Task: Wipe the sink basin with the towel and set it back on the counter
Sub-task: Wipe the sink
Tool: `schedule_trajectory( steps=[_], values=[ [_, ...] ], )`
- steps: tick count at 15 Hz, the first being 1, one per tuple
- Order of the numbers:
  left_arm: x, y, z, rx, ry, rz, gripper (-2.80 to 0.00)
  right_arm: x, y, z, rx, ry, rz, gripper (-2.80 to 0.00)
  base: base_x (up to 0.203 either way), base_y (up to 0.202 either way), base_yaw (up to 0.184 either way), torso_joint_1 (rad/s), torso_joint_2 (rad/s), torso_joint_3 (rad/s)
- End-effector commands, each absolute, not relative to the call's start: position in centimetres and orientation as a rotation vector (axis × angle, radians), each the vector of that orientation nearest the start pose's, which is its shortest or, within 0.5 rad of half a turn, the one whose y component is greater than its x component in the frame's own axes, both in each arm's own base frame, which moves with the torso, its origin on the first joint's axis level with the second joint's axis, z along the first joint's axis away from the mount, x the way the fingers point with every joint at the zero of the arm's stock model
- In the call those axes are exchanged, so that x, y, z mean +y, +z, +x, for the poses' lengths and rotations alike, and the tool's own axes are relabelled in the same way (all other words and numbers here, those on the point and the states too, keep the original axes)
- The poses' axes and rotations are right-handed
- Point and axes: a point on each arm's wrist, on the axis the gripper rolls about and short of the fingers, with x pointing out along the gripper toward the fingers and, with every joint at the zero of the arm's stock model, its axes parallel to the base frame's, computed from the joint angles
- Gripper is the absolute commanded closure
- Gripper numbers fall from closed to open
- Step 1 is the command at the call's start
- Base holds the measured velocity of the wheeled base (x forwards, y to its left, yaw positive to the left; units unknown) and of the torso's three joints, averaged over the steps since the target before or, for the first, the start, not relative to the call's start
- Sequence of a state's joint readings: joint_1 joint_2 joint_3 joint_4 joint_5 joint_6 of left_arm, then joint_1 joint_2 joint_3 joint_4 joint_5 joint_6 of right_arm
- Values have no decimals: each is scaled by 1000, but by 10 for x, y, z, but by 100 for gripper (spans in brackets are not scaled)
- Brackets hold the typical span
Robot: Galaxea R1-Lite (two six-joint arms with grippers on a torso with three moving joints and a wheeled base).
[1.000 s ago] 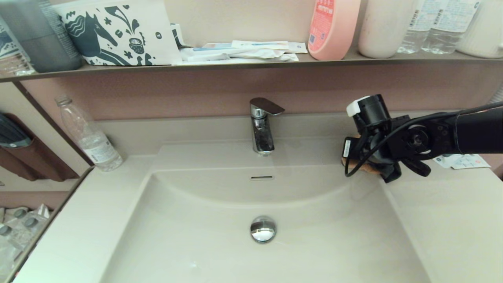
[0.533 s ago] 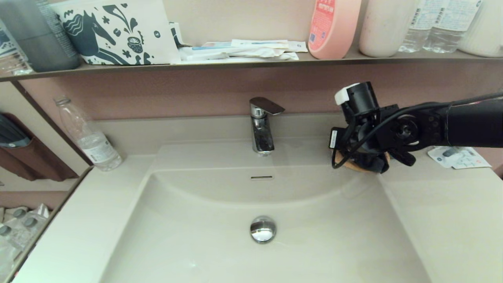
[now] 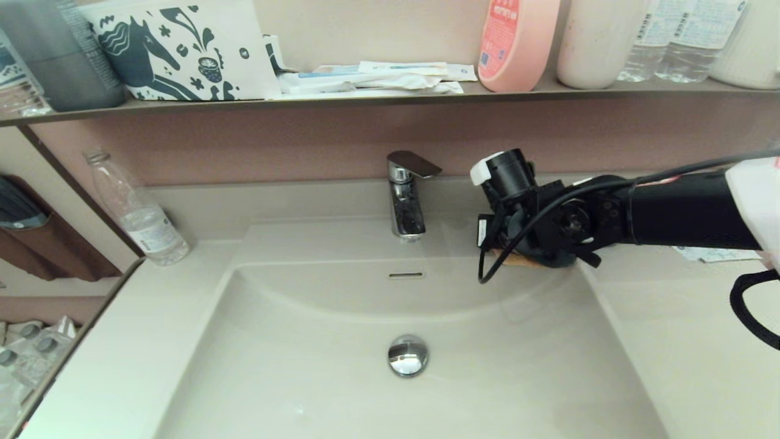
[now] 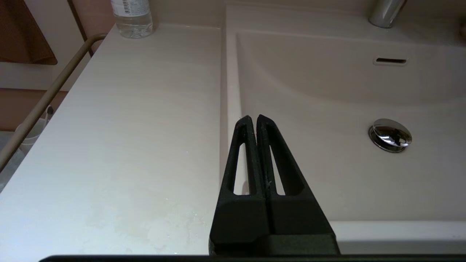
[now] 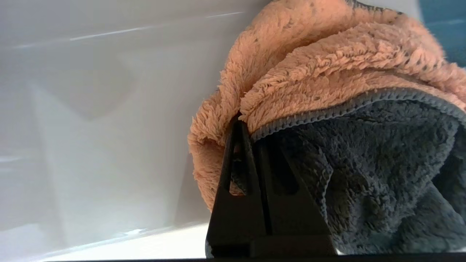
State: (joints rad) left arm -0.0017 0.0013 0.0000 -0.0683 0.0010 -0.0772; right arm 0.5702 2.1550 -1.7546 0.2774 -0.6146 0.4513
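Observation:
The beige sink basin fills the middle of the head view, with its chrome drain plug and overflow slot. My right gripper hangs over the basin's back right rim, right of the faucet, shut on the towel. The towel is fluffy orange on one face and grey on the other; only a sliver of the towel shows under the wrist in the head view. My left gripper is shut on nothing above the counter by the basin's left edge.
A chrome faucet stands behind the basin. A clear plastic bottle is on the counter at the back left. A white printed packet lies on the right counter behind my arm. The dark shelf above carries bottles and packets.
My right gripper has carried the towel leftward along the basin's back rim, from the back right corner toward the faucet. The left gripper has not visibly moved.

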Motion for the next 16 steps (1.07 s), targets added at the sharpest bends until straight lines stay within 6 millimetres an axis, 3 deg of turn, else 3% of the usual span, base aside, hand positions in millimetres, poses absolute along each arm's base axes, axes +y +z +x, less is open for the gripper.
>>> schedule_trajectory(
  steps=[1,6,9,13,16],
  values=[
    [0,83,-23,-67,-3,-78,0,236,170,378,566,-155,35,0,0,0,0,0,0,0],
    [0,83,-23,-67,-3,-78,0,289,164,363,549,-31,28,0,0,0,0,0,0,0],
    [0,83,-23,-67,-3,-78,0,311,164,360,536,42,50,0,0,0,0,0,0,0],
    [0,83,-23,-67,-3,-78,0,315,166,365,488,54,75,0,0,0,0,0,0,0],
    [0,83,-23,-67,-3,-78,0,290,170,382,480,-10,78,0,0,0,0,0,0,0]
  ],
)
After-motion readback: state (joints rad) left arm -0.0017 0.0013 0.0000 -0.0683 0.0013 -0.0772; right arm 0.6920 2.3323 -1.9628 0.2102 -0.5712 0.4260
